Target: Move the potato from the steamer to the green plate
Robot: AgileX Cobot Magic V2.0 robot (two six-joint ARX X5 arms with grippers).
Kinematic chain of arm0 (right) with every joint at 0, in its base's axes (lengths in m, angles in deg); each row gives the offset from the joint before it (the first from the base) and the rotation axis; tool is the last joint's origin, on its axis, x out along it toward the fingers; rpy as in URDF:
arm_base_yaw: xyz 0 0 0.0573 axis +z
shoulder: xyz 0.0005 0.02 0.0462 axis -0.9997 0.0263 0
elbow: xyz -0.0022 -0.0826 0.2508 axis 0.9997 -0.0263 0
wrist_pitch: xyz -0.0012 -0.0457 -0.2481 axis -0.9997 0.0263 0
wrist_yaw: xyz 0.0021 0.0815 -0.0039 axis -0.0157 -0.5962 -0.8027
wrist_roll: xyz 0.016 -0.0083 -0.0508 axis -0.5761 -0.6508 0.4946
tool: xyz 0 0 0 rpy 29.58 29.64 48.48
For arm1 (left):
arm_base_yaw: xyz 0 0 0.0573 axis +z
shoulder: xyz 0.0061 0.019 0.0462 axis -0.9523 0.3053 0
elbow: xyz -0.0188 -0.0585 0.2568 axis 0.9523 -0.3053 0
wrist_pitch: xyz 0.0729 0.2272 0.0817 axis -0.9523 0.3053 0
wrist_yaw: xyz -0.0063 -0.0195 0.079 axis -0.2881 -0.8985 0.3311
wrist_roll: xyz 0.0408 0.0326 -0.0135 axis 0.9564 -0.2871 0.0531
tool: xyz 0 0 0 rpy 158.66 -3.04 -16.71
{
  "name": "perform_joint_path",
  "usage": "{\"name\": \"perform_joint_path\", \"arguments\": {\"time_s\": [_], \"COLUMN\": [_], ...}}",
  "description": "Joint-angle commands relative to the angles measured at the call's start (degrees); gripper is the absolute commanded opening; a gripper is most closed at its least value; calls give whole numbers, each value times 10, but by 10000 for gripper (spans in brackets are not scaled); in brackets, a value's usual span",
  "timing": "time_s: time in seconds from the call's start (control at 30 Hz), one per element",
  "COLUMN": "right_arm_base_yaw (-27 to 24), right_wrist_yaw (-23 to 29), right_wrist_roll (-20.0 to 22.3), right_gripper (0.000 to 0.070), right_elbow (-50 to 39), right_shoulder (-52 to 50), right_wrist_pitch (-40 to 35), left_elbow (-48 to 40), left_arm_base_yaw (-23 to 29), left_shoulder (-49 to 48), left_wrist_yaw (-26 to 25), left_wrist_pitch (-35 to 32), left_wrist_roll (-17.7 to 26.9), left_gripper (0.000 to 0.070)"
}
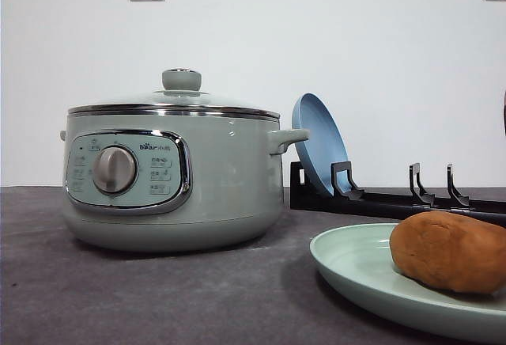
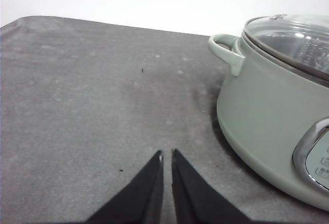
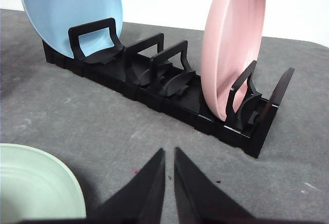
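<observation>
The potato (image 1: 451,252), an orange-brown lump, lies on the green plate (image 1: 356,270), so the transfer looks done. The steamer (image 1: 170,175) stands on the grey table (image 1: 158,297) with its glass lid (image 1: 178,98) on.

The left gripper (image 2: 167,154) hovers low over bare table, its fingers nearly together and holding nothing; the steamer sits just ahead of it and off to one side.

The right gripper (image 3: 169,152) is likewise almost closed and empty. The plate's rim lies beside it, and beyond it a black rack (image 3: 169,98) holds a blue plate (image 3: 72,8) and a pink plate (image 3: 234,44) on edge.

Nothing seems left but to rest the arms.
</observation>
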Motion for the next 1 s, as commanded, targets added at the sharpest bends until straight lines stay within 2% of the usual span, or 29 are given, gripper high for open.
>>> {"name": "perform_joint_path", "arguments": {"time_s": [0.0, 0.97], "right_arm_base_yaw": [-1, -1], "right_wrist_yaw": [2, 2], "right_wrist_roll": [-7, -7], "right_gripper": [21, 20], "right_elbow": [-3, -3], "right_shoulder": [-2, -2], "right_wrist_pitch": [-8, -8], "left_elbow": [-12, -12], "left_arm_base_yaw": [0, 0], "left_shoulder": [-1, -1], "left_wrist_yaw": [2, 2], "left_wrist_pitch": [4, 4], "left_wrist_roll": [0, 0], "left_gripper": [26, 26]}}
